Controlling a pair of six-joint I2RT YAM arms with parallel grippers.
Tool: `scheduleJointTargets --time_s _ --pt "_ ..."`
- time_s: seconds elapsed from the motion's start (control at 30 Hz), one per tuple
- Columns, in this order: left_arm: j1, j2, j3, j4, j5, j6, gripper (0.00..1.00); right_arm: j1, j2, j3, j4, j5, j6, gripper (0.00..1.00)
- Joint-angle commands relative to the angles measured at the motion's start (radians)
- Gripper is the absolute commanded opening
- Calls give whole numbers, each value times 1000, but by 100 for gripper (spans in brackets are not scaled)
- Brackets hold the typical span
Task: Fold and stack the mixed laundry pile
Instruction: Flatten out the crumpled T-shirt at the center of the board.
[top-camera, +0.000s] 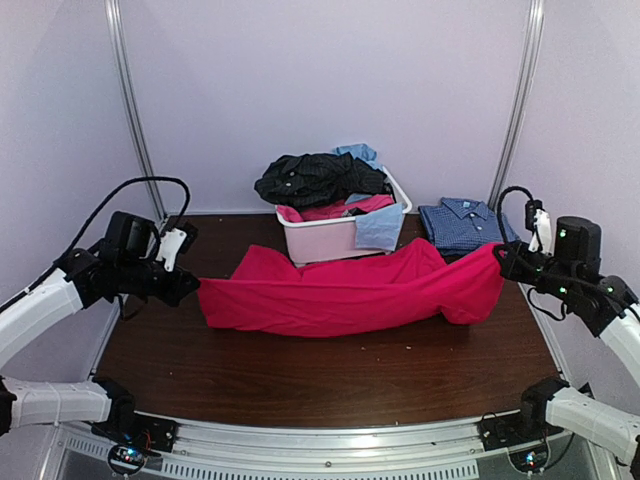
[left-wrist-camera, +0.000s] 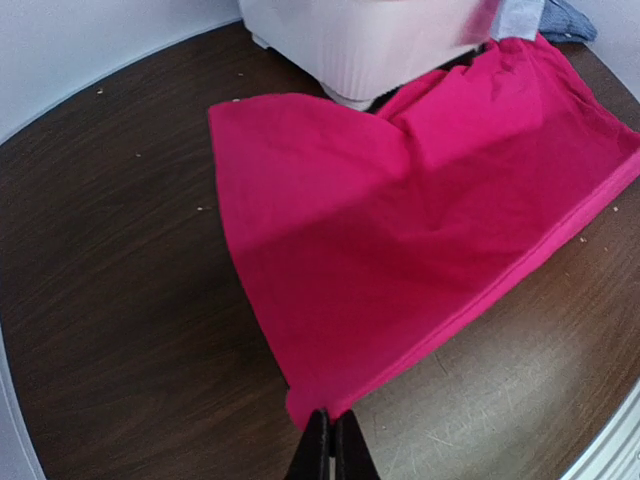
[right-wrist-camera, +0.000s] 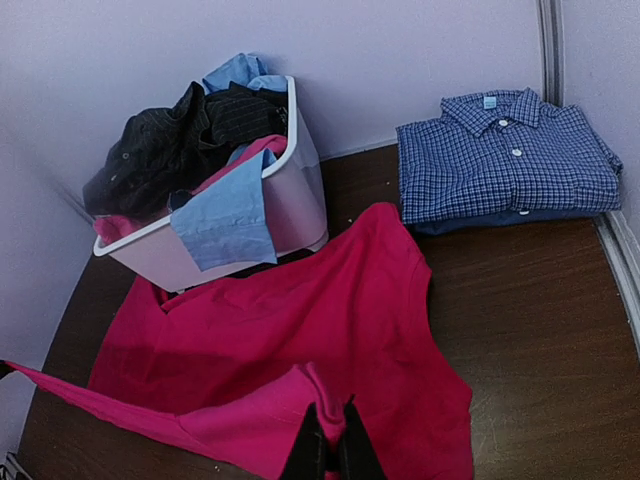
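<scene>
Matt pink cloth (top-camera: 350, 290), scuffed dark wood table (top-camera: 330, 375)

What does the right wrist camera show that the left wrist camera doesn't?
Only the right wrist: the black pinstriped garment heaped in the white tub, the whole folded blue checked shirt, and the right gripper pinching one end of the pink-red garment. Only the left wrist: the left gripper pinching the other end; of the blue things it catches mere scraps at its top edge. Both: the pink-red garment, the tub and the dark wooden table.
</scene>
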Motion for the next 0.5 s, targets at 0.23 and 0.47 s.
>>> scheduleJointTargets --time_s 0.23,0.47 --pt "-283 198 150 -186 -242 193 0 -3 -103 -10 -173 -63 119 0" --pt "-326 121 141 -182 -149 279 0 -3 -158 -53 -276 -91 187 0"
